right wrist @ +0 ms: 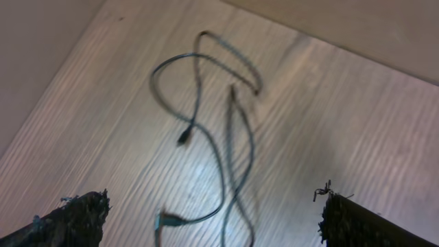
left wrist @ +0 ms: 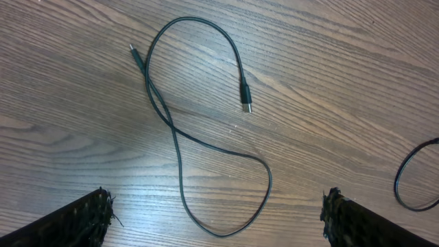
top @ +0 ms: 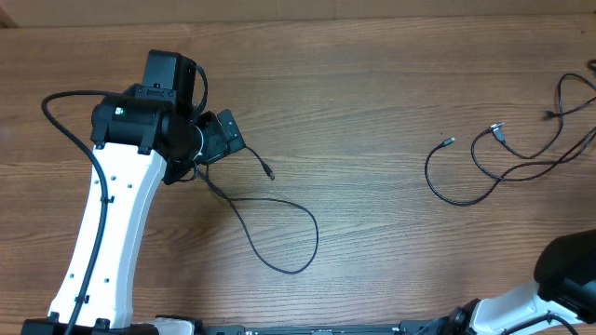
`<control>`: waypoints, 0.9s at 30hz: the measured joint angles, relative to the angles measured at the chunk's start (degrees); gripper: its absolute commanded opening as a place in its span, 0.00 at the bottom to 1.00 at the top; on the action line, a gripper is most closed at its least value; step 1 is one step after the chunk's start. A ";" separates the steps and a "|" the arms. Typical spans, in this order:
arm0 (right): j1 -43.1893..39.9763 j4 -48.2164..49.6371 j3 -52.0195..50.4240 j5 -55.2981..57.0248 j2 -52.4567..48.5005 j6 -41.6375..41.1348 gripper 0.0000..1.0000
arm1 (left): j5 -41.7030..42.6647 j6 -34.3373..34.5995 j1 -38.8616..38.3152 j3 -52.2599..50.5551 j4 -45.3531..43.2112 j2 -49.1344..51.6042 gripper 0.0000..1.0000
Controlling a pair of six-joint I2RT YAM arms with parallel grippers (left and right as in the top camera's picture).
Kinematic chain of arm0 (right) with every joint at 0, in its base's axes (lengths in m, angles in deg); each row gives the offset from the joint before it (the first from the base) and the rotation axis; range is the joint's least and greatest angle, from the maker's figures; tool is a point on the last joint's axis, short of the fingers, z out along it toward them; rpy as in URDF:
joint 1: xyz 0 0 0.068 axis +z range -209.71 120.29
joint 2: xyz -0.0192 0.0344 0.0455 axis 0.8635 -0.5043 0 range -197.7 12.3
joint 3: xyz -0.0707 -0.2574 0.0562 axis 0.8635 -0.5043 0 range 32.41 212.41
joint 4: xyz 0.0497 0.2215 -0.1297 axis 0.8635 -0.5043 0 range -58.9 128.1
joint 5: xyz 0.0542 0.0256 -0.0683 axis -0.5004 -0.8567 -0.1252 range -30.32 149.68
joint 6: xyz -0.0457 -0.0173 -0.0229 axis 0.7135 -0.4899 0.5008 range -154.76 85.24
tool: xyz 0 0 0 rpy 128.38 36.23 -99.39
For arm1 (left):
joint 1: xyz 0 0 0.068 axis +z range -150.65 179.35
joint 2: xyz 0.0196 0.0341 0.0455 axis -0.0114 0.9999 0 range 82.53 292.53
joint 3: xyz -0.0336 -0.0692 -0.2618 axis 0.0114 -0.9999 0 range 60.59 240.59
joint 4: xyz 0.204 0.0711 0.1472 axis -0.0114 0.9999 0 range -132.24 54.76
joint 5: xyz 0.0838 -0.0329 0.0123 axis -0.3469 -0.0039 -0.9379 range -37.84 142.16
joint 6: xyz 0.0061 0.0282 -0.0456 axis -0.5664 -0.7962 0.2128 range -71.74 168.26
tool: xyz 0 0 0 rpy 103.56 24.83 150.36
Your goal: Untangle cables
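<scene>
One thin black cable [top: 279,223] lies alone on the left of the table, in a loose loop with its plug [top: 268,173] near my left gripper [top: 222,140]. The left wrist view shows this cable [left wrist: 180,161] crossing itself twice, both plugs free; my left gripper [left wrist: 216,219] is open above it, holding nothing. Other black cables [top: 521,163] lie loosely overlapped at the right edge. In the right wrist view these cables [right wrist: 226,144] look blurred; my right gripper [right wrist: 212,219] is open above them and empty.
The table is brown wood grain [top: 372,84]. The white left arm [top: 102,233] stretches from the front edge up to the left gripper. Part of the right arm [top: 559,279] shows at the bottom right corner.
</scene>
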 measured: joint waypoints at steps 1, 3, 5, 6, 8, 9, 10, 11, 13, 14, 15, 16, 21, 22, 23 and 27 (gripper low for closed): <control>-0.81 -0.02 0.00 -0.02 -0.17 -0.33 1.00 | -0.02 0.00 0.00 0.00 0.00 0.00 0.99; -2.34 0.04 0.00 -0.04 -1.03 -1.51 1.00 | -0.02 0.00 0.00 0.00 0.00 0.00 1.00; -3.56 0.07 0.00 -0.20 -2.64 -2.64 1.00 | -0.02 0.00 0.00 0.00 0.00 0.00 1.00; -4.02 0.22 0.00 -0.55 -3.61 -2.91 1.00 | -0.02 0.00 0.00 0.00 0.00 0.00 1.00; -4.52 0.46 0.00 -1.38 -5.55 -3.48 1.00 | -0.02 0.00 0.00 0.00 0.00 0.00 1.00; -4.66 0.42 0.00 -1.81 -6.67 -3.69 1.00 | -0.02 0.00 0.00 0.00 0.00 0.00 1.00; -4.68 0.35 0.00 -2.21 -7.61 -3.78 0.97 | -0.02 0.00 0.00 0.00 0.00 0.00 0.99; -4.68 0.35 0.00 -2.84 -8.63 -3.98 0.93 | 0.00 0.00 0.00 0.00 0.02 0.00 1.00; -4.66 0.17 -0.11 -3.93 -10.29 -4.33 0.80 | -0.02 0.00 0.00 0.00 0.00 0.00 1.00; -4.66 0.02 -0.15 -4.44 -10.95 -4.46 0.72 | 0.00 0.00 0.00 0.00 0.00 0.00 1.00; -4.63 -0.11 -0.20 -4.87 -11.52 -4.66 0.63 | 0.00 0.00 0.00 0.00 0.00 0.00 0.99; -4.66 -0.42 -0.20 -5.44 -12.09 -4.33 0.58 | -0.02 0.00 0.00 0.00 -0.02 0.00 1.00; -4.63 -1.75 -0.31 -6.36 -13.07 -4.57 0.19 | -0.02 0.00 0.00 -0.02 0.00 0.00 1.00; -4.66 -2.01 -0.31 -6.51 -13.07 -4.37 0.12 | -0.02 0.00 0.00 -0.02 0.02 0.00 0.99; -4.66 -2.14 -0.31 -6.64 -13.07 -4.57 0.04 | -0.02 0.00 0.00 -0.02 0.00 0.00 1.00; -4.63 -3.91 -0.28 -6.78 -13.07 -4.44 0.04 | 0.00 0.00 0.00 -0.02 0.02 0.00 1.00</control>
